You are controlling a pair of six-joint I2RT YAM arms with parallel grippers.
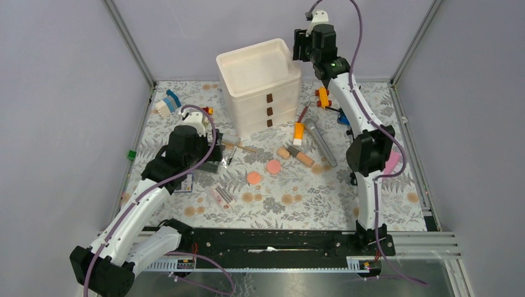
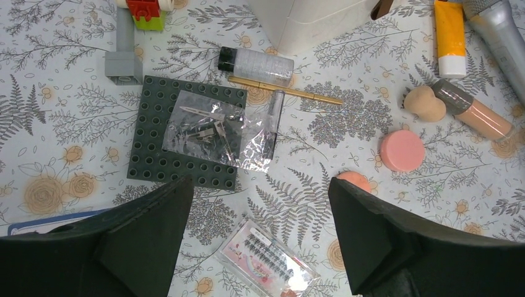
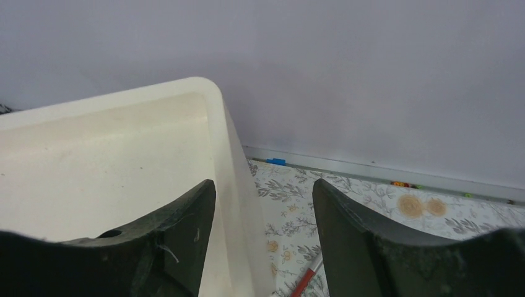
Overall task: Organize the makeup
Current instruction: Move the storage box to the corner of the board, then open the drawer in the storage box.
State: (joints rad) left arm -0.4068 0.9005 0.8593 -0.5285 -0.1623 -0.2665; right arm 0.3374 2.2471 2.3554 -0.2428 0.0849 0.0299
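Makeup (image 1: pixel 273 166) lies scattered on the desk (image 1: pixel 322 198) before the white drawer unit (image 1: pixel 260 93). The left claw (image 2: pixel 260 185), wide open and empty, hovers nearest. The black-capped clear bottle (image 2: pixel 255 64) lies just ahead, crosswise. The right claw (image 3: pixel 263 184), parted and empty, hangs above the unit's top.

tablecloth (image 2: pixel 309 201): grey fern-and-rose print | drawer box (image 1: pixel 247 104): cream | tube (image 2: pixel 450 28): orange

Matt cream plastic drawer unit (image 1: pixel 249 93), satin silver-grey tube (image 2: pixel 499 32), crinkled glossy clear plastic bag (image 2: pixel 213 131), matt grey studded plastic baseplate (image 2: pixel 148 142).
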